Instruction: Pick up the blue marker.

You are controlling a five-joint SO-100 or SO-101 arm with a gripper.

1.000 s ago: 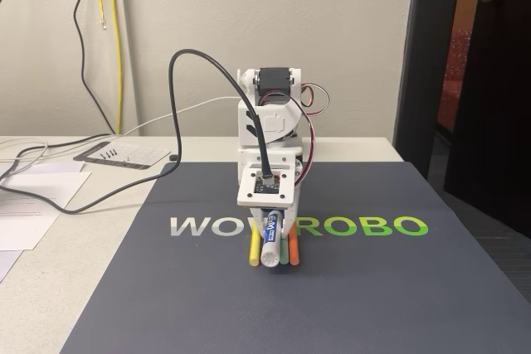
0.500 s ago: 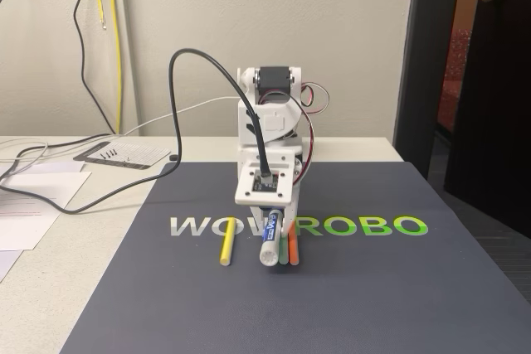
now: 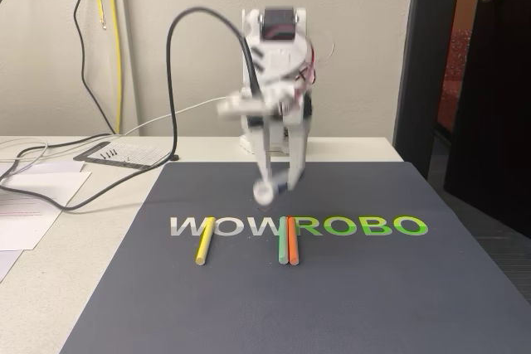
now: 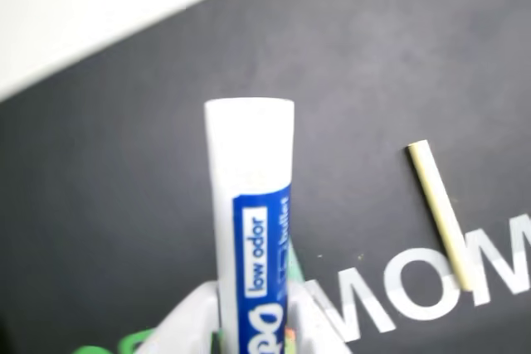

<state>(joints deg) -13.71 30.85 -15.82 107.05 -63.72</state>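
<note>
Blue marker [image 4: 249, 230] clamped in end effector [image 3: 278, 181], lifted above mat [image 3: 348, 288]

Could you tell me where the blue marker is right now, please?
In the fixed view, the blue marker hangs in the gripper above the mat's lettering, clear of the coloured sticks.

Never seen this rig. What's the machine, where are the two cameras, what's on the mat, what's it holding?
It's a small white robot arm on a table, ending in two fingers. One picture is a fixed camera facing the arm; the other rides on its wrist, looking down. On the dark mat lie a yellow stick and, side by side, a green stick and an orange stick. The fingers hold the blue marker, a fat white marker with a blue label, lifted off the mat.
</note>
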